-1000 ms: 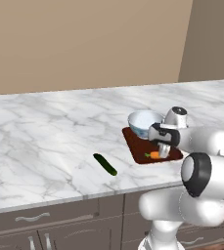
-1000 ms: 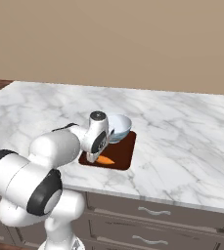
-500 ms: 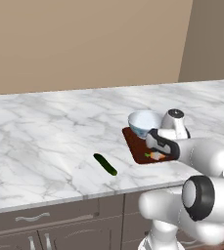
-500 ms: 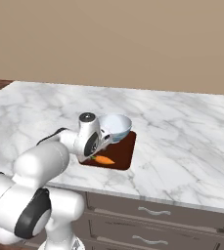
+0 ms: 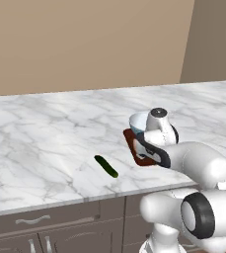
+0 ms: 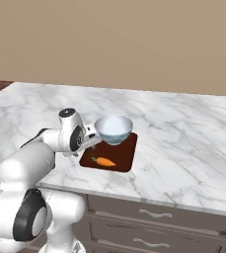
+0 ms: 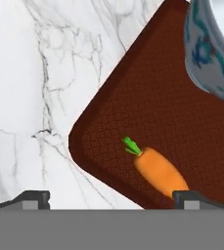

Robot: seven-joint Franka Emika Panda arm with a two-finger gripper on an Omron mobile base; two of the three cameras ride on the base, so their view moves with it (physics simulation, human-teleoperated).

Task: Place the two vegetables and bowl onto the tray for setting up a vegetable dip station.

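The carrot (image 6: pixel 104 161) lies flat on the tray (image 6: pixel 125 161), near the tray's front-left part in the right base view, with its long axis running left to right and its green tip toward the robot's left. The hand view shows it closer (image 7: pixel 157 168): the leafy end points up and left in that picture, the orange body slants down to the right, and its thin end runs behind the right fingertip. The left base view hides the carrot behind the arm, but it alone shows the whole cucumber (image 5: pixel 106 166), which lies on the bare desk (image 5: pixel 40 143) well apart from the tray (image 5: pixel 131 141), its long axis slanting from far-left to near-right.

The bowl (image 6: pixel 114 129) stands upright at the back of the tray (its blue pattern is visible in the hand view (image 7: pixel 211 53)). Nothing can be seen inside it.

The pincer (image 7: pixel 114 197) hovers above the tray's front-left corner (image 7: pixel 133 97), its two fingertips spread wide apart with nothing between them. In the right base view the hand sits just left of the bowl.
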